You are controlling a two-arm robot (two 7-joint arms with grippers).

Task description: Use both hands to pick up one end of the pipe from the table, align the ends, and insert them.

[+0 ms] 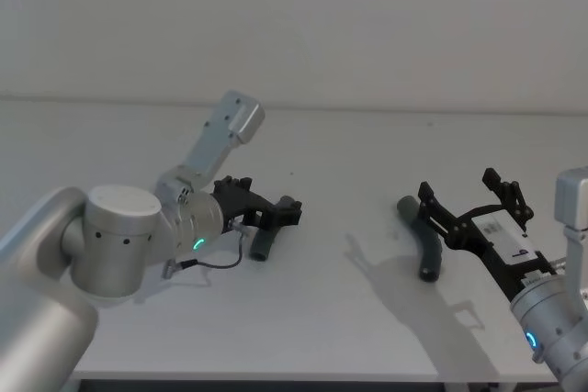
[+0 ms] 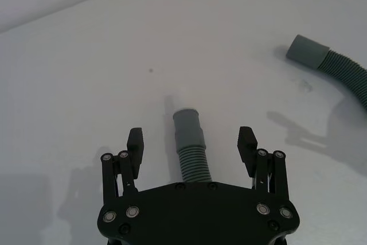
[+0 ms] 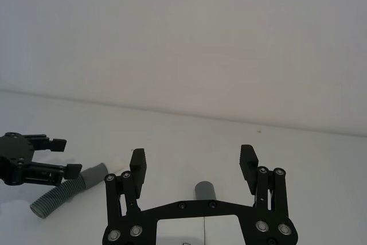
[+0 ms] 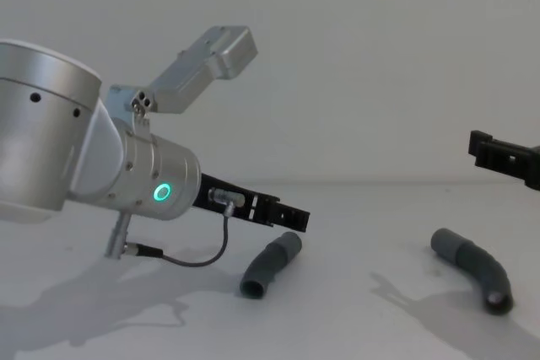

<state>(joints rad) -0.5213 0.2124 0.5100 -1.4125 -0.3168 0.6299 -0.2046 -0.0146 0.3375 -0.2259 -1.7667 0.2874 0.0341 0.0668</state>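
The black angular left gripper [image 2: 191,137], spread, straddles a ribbed dark-grey hose piece [image 4: 270,265] on the white table [image 2: 86,84]. The right gripper [image 3: 192,155], spread, hovers over the other hose piece [image 1: 428,243].

Setting: robotics lab or test bench. Plain matte white tabletop [image 1: 367,346], its far edge meeting an unmarked white wall [image 1: 294,16]. Silver-grey robot arm [image 1: 101,245] with green ring light [image 4: 161,192] over the tabletop's left part

tabletop [image 1: 349,337]: white, matte | left hose piece [image 1: 264,247]: lying flat | right hose piece [image 1: 428,250]: bent, lying flat, well apart
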